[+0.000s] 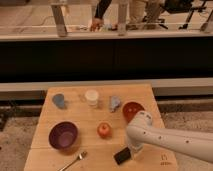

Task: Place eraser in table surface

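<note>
Eraser (122,156) is tilted near the front edge of the table (47,157), about 5 o'clock from the apple (104,130). My gripper (133,149) is right against it at its 2 o'clock, and honestly I can't tell if it's clamped or let go. Fork (75,160) lies at its 9 o'clock, purple bowl (63,135) around 10, red bowl (132,111) at 12.

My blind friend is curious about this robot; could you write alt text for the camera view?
A white robot arm reaches from the right, its gripper beside a small black eraser near the front of a wooden table surface. Also there: a purple bowl, red apple, fork, red bowl.
</note>
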Motion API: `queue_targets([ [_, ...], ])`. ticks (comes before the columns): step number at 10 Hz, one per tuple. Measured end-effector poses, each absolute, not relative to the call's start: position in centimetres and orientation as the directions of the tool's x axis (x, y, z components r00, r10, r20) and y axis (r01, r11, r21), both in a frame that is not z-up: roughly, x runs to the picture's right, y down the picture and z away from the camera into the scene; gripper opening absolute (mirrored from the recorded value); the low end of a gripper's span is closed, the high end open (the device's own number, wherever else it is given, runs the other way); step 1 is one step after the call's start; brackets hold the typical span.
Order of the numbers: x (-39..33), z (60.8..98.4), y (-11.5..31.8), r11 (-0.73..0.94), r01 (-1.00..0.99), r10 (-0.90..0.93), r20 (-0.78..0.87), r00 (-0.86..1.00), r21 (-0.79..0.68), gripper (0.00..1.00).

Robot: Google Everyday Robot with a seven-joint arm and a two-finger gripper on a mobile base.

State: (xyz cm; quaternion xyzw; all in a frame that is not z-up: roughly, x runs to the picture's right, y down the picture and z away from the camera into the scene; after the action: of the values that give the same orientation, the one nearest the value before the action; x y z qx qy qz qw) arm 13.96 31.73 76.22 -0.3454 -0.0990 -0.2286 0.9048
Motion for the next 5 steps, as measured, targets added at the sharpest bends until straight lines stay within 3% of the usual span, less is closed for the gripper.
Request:
queue_targets([
  [5,15.1,71.5,27.5,0.716,0.487,-0.388,0.294,0.873,-0.5,0.0],
])
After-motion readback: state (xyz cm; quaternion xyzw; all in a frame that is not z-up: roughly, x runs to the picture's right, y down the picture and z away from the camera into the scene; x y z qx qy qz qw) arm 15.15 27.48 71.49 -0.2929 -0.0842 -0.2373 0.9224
